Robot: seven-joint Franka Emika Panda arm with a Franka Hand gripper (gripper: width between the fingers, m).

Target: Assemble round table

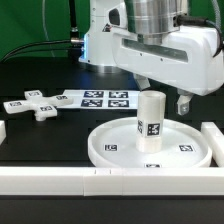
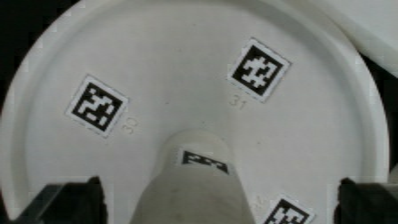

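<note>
On the black table [image 1: 40, 135], seen from the exterior view, the cross-shaped piece [image 1: 30, 105] lies flat at the far left, at about 10 o'clock from the disc and well apart from it; just beside it, toward 3 o'clock, lies the marker board [image 1: 97, 98] with its four tags face up; neither touches the disc. The disc [image 1: 115, 138] sits right of centre with its rim up; tags show on its floor at 9 o'clock and 3 o'clock of the middle. The cylinder [image 1: 150, 122] stands upright on the disc's centre, with a tag on the side toward the camera (whether it is fully seated in the hub cannot be told). A long white bar [image 1: 60, 180] runs along the near edge at the disc's 6 o'clock; another bar [image 1: 213, 140] lies at its 3 o'clock, just beside the rim. The arm [image 1: 150, 40] hangs over the disc from 12 o'clock; one light grey finger [image 1: 183, 103] shows at 3 o'clock of the cylinder's top, with a gap between them. In the wrist view the gripper [image 2: 217, 200] straddles the cylinder; its jaws are spread wide, one finger on each side and clear of the white wall, holding nothing; the disc's face fills much of that view, with two tags plain on it.
</note>
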